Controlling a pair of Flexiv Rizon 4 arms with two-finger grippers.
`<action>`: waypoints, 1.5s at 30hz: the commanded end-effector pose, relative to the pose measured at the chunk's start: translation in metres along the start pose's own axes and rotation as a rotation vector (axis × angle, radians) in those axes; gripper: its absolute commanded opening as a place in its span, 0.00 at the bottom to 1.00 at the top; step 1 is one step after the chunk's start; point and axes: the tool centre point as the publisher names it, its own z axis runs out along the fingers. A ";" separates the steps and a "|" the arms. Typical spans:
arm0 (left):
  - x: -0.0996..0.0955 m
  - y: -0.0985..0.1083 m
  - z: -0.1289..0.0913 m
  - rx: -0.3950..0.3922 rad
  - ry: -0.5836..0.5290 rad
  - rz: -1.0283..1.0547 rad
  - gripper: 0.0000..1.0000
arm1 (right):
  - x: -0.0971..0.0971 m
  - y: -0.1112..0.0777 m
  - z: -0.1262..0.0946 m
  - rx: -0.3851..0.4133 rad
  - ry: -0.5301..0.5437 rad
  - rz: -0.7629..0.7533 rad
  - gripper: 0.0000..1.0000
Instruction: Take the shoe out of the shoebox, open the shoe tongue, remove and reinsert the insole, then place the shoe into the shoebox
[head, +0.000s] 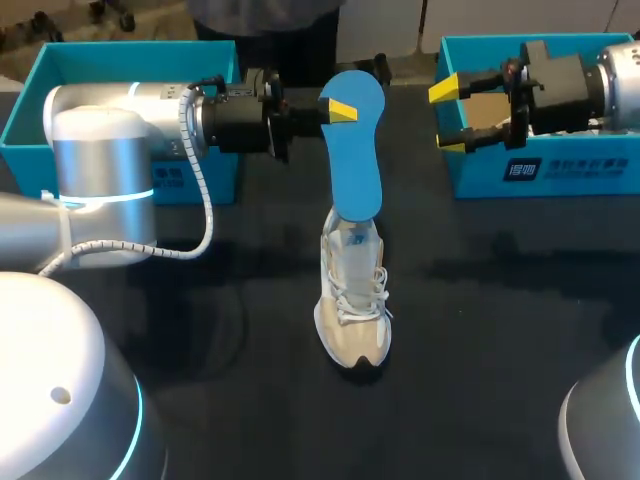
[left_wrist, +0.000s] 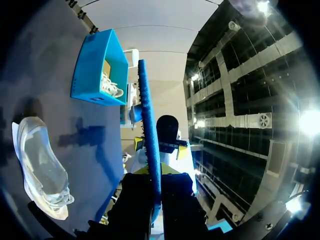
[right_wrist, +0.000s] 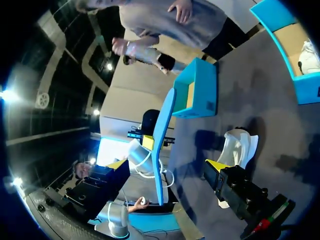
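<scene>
A blue insole (head: 356, 150) hangs in the air over the table, with my left gripper (head: 338, 108) shut on its far end. In the left wrist view the insole (left_wrist: 148, 120) runs edge-on out from between the fingers of that gripper (left_wrist: 154, 176). Below it a beige and white shoe (head: 353, 300) stands on the black table, toe toward the front edge; the wrist views show it apart from the insole. My right gripper (head: 447, 117) hovers open and empty over the right shoebox (head: 540, 170), facing the insole (right_wrist: 163, 142). Its tips (right_wrist: 167, 167) stand wide apart.
A second blue box (head: 120, 65) stands at the back left, partly under my left arm. The right shoebox (right_wrist: 300, 85) holds another white shoe (right_wrist: 310, 50). The black tabletop (head: 500, 330) lies bare around the shoe.
</scene>
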 end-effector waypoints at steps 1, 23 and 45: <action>-0.001 -0.005 -0.005 -0.009 0.000 0.127 0.00 | 0.000 0.001 0.002 0.000 -0.001 0.001 1.00; 0.023 -0.015 -0.017 0.016 0.029 1.328 0.00 | 0.000 0.001 0.002 0.000 -0.001 0.001 1.00; 0.035 -0.034 -0.021 0.014 0.235 2.204 0.00 | 0.000 0.001 0.002 0.000 -0.001 0.001 1.00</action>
